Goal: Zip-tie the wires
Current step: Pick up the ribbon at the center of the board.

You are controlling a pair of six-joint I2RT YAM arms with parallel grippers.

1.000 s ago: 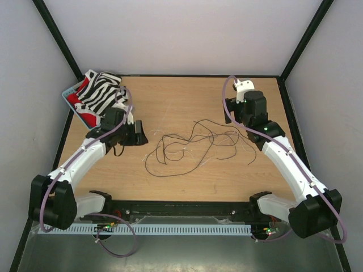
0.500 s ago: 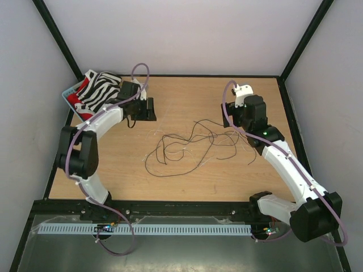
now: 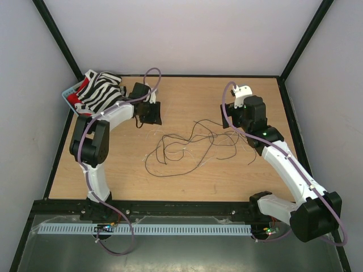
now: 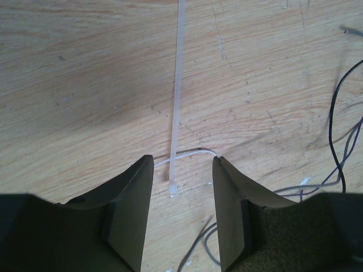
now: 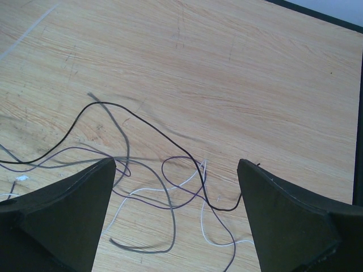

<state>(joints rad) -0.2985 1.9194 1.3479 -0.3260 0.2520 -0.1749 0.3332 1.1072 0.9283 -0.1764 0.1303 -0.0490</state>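
Observation:
The wires [image 3: 193, 144] lie in a loose tangle of thin dark and pale strands on the middle of the wooden table [image 3: 187, 175]. A translucent white zip tie [image 4: 176, 96] lies flat on the wood. Its head end rests between the fingers of my left gripper [image 4: 180, 170], which is open and not touching it. A pale strand crosses under the tie, and dark wires [image 4: 339, 136] run at that view's right. In the top view my left gripper [image 3: 152, 118] sits just left of the tangle. My right gripper [image 5: 176, 164] is wide open over the wires [image 5: 170, 187], at the tangle's right end [image 3: 239, 120].
A zebra-striped cloth [image 3: 102, 90] with something red lies in a light blue basket [image 3: 68, 92] at the back left corner. Black frame rails border the table, with two edges [image 5: 357, 113] showing in the right wrist view. A white slotted duct [image 3: 170, 229] runs along the front.
My left arm has swung from the left side toward the back and right, bringing its gripper beside the tangle, and its jaws have narrowed. The right arm has barely moved.

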